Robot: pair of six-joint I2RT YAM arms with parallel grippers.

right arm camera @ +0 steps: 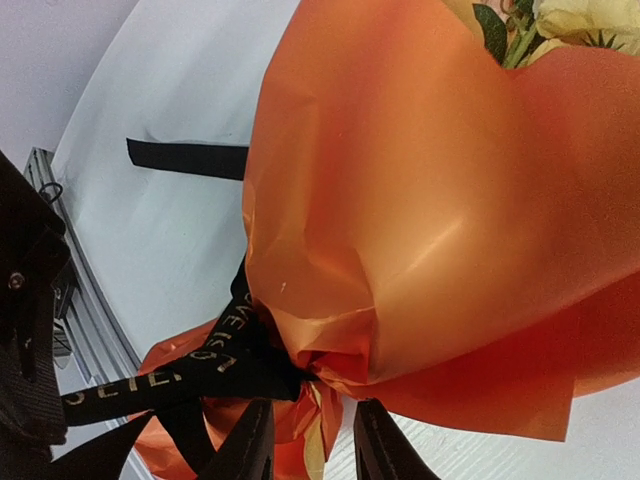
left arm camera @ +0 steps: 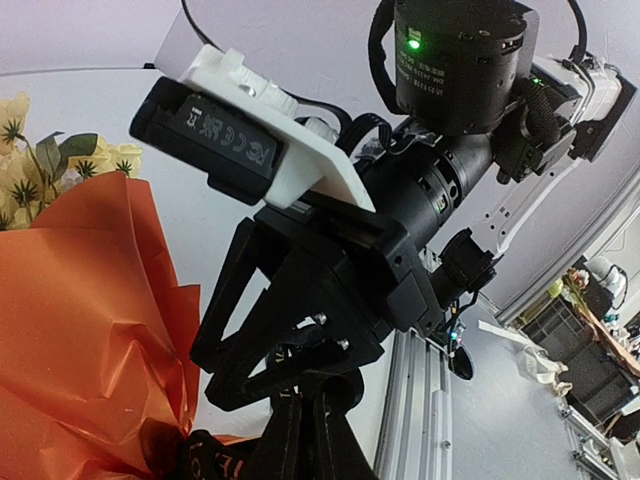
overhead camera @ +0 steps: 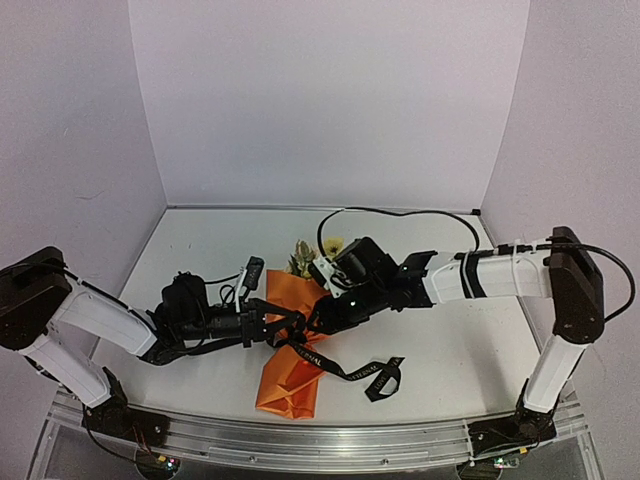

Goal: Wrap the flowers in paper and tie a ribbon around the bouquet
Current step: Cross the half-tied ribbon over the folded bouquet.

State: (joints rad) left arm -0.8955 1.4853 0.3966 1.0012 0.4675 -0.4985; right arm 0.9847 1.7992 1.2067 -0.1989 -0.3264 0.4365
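Orange bouquet (overhead camera: pixel 291 345) near the desk's (overhead camera: pixel 450 350) front edge; our right gripper (right arm camera: pixel 313 415) straddles the ribbon (right arm camera: pixel 215 365) knot, fingers (right arm camera: pixel 250 445) apart, to cinch it; we can't read the left gripper (overhead camera: pixel 266 325).

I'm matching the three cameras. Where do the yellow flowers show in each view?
Top external: flowers at centre, at the far end of the orange paper.
Left wrist: flowers at the left edge, above the orange paper.
Right wrist: flowers in the top right corner, beyond the orange paper.
Shared landmark: the orange paper.
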